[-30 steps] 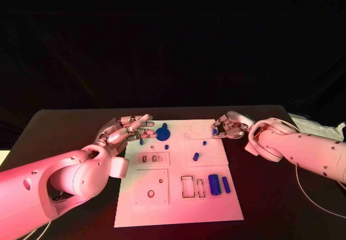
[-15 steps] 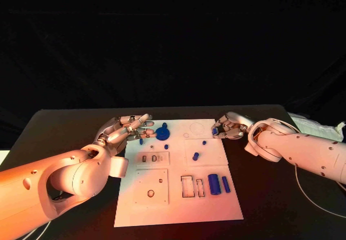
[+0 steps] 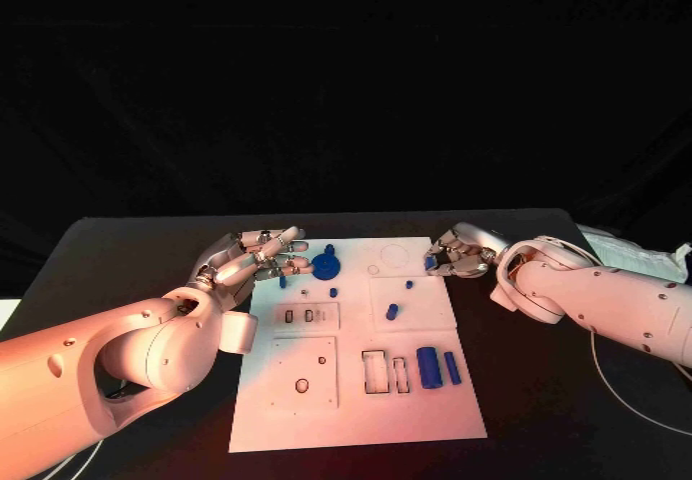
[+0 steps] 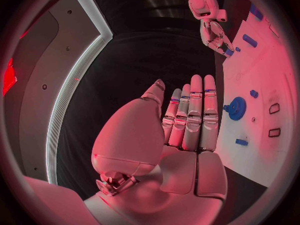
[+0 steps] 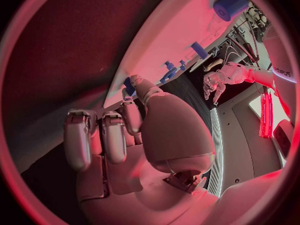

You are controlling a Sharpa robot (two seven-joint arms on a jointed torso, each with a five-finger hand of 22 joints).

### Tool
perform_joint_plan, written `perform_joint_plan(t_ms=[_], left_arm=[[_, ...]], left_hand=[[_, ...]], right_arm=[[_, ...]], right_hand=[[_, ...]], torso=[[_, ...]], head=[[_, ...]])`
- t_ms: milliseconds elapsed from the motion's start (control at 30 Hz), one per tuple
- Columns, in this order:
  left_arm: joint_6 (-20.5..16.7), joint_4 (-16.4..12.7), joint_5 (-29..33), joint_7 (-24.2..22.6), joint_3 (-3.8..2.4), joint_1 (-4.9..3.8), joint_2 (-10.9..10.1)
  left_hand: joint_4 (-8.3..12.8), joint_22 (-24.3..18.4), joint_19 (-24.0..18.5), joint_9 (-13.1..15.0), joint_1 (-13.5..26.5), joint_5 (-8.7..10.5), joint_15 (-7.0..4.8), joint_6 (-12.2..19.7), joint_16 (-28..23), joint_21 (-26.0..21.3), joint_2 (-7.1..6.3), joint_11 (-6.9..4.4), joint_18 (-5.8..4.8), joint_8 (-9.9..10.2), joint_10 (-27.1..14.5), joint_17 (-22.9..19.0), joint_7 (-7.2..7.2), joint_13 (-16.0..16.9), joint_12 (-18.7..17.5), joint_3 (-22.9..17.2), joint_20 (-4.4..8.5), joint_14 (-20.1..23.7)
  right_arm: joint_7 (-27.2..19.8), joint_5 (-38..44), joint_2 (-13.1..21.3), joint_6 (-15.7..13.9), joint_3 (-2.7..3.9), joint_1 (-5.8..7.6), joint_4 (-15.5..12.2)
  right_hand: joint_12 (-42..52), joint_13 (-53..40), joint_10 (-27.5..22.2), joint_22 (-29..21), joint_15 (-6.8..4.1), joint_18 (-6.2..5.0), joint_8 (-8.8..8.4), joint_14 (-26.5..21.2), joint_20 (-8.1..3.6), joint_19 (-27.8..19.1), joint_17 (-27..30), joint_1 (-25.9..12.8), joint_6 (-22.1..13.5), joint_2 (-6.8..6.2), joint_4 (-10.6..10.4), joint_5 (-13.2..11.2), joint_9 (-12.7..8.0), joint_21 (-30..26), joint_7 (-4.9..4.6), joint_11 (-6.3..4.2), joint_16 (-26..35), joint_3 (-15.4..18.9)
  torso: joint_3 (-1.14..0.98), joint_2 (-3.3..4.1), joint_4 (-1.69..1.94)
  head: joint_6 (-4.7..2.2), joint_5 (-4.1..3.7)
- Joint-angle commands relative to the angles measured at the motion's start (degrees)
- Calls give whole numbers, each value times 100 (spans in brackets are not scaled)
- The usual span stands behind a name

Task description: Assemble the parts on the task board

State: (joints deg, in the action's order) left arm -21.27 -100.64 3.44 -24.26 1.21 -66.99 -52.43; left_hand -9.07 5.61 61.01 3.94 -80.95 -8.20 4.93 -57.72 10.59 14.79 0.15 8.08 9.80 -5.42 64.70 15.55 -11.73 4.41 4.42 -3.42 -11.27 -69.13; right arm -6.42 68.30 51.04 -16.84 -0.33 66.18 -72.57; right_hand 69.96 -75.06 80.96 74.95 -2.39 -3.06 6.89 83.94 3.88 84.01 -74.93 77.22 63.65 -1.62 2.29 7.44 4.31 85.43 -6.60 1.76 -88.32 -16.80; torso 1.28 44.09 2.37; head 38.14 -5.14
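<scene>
The white task board [image 3: 361,400] lies in the middle of the black table. My left hand [image 3: 260,258] hovers at its far left corner, fingers [image 4: 195,110] stretched out straight and holding nothing, their tips close beside the blue gear [image 3: 327,266] [image 4: 237,108]. My right hand [image 3: 462,254] is at the board's far right edge, fingers curled, pinching a small blue part [image 3: 430,263] [image 5: 129,85] at its fingertips. That hand [image 4: 215,35] also appears in the left wrist view with the blue part [image 4: 229,52].
Loose on the board are a thick blue cylinder [image 3: 428,361], a slimmer bar [image 3: 451,369] and small pegs [image 3: 391,312] [image 3: 333,293]. Empty outlined slots [image 3: 375,373] sit in the near half. A white cable [image 3: 620,390] runs along the table's right side.
</scene>
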Motion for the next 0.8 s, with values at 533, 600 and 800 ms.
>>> perform_joint_plan(t_ms=[533, 600, 800], left_arm=[[103, -6, 11, -36, -4, -4, -10], [99, 7, 11, -37, -4, -5, -13], [77, 117, 12, -57, -5, -6, -30]], left_hand=[[86, -11, 48, 5, -98, 32, 0, -35, -59, -30, 43, 8, 69, 37, 44, 35, 0, 3, -39, -29, 10, 10], [125, -13, 55, 4, -151, 30, -5, -39, -73, -33, 58, 5, 68, 44, 47, 55, 2, -2, -51, -64, 17, 9], [134, -14, 57, 5, -162, 30, -6, -42, -76, -34, 63, 4, 68, 45, 49, 60, 3, -3, -53, -73, 19, 8]], right_arm=[[699, -675, 68, -674, 45, 126, -776], [1047, -679, 64, -611, 47, 156, -1055], [1780, -278, -157, -506, 45, 169, -1710]], right_hand=[[-34, -187, 59, 382, -115, 64, 134, 538, -127, 89, -1203, -306, 190, 311, -100, 203, 88, -31, 158, -141, 19, -164], [-97, -155, 27, 310, -101, 49, 85, 528, -122, 56, -1157, -297, 105, 348, -74, 268, 71, -66, 124, -118, 49, -231], [-104, -159, 22, 289, -82, 46, 60, 526, -106, 49, -1150, -293, 70, 349, -14, 361, 66, -79, 99, -97, 55, -306]], torso=[[12, -11, -6], [8, -8, 2], [9, -8, 18]], head=[[10, -11], [2, -17], [21, 46]])
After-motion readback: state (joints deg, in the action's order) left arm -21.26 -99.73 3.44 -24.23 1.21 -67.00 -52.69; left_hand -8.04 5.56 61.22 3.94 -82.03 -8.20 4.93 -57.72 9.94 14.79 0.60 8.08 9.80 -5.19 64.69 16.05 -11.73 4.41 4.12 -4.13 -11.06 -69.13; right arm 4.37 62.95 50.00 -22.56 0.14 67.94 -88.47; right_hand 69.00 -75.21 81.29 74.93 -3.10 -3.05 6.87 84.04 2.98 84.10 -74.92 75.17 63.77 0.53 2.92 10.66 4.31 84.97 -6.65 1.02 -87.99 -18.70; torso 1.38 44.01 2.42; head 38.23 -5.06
